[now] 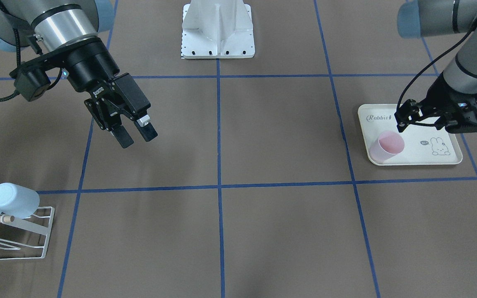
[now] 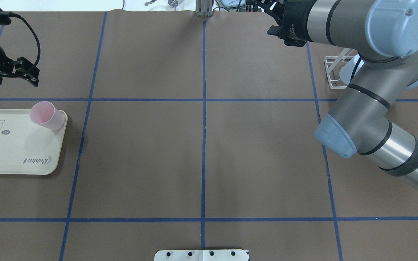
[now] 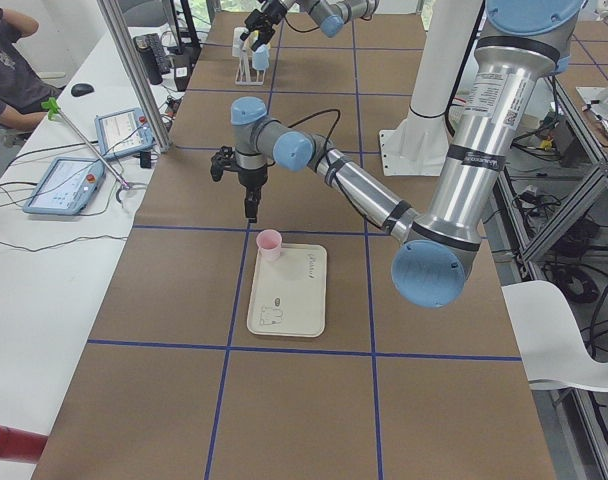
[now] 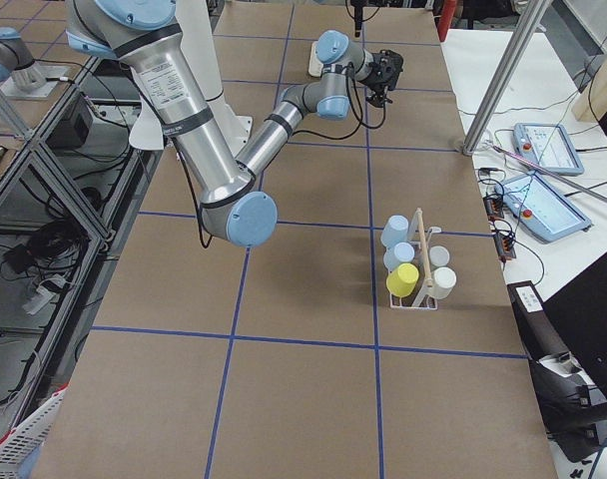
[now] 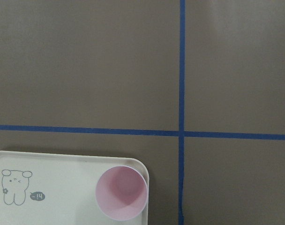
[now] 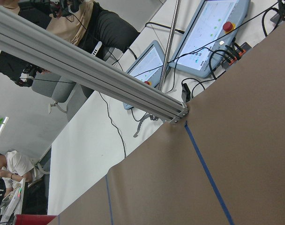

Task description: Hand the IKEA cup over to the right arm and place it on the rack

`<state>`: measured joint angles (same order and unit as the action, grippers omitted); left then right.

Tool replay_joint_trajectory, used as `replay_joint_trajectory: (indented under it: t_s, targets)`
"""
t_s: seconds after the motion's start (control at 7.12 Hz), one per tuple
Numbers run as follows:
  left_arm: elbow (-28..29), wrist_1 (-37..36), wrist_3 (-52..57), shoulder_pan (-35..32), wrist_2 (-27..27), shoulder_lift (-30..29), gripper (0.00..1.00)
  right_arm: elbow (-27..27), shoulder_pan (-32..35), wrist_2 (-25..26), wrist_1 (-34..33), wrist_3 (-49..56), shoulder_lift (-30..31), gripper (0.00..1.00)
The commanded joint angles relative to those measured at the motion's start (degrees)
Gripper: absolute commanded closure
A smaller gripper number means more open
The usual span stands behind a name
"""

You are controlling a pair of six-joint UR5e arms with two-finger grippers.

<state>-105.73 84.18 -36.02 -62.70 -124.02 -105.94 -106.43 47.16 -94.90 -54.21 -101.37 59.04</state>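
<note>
The pink IKEA cup stands upright, mouth up, in a corner of the cream rabbit-print tray. My left gripper hangs pointing down above the tray area, apart from the cup; it is open. Across the table the right arm holds its gripper open in the air, with nothing between the fingers. The white wire rack stands near the table edge on the right arm's side, with several cups on its prongs.
The robot's white base plate sits at the middle of the robot's side. Aluminium posts and a side desk with tablets run along the far edge, where a person sits.
</note>
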Motion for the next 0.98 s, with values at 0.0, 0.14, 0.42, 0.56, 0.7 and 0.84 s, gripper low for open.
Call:
replay_joint_trajectory:
  t_s: [0.0, 0.14, 0.42, 0.56, 0.7, 0.84]
  targets:
    - [9.5, 11.4, 0.5, -0.1, -4.5, 0.2, 0.00, 0.6, -0.5, 0.0, 1.0, -0.2, -0.7, 0.00]
    - [11.1, 13.3, 0.5, -0.1, -4.6, 0.2, 0.00, 1.7, -0.9, 0.1, 2.6, -0.2, -0.7, 0.00]
    - [10.8, 13.3, 0.5, -0.1, -4.6, 1.6, 0.00, 3.6, -1.1, 0.2, 5.3, -0.3, -0.6, 0.00]
    - [10.7, 13.4, 0.6, 0.0, -4.7, 2.8, 0.00, 3.6, -1.4, 0.2, 5.3, -0.3, -0.6, 0.00]
    - [11.2, 13.4, 0.4, 0.0, -4.7, 3.4, 0.00, 3.6, -1.5, 0.2, 5.4, -0.3, -0.6, 0.00]
    - [11.2, 13.4, -0.2, 0.1, -4.7, 3.8, 0.00, 3.6, -1.5, 0.2, 5.4, -0.4, -0.6, 0.00]
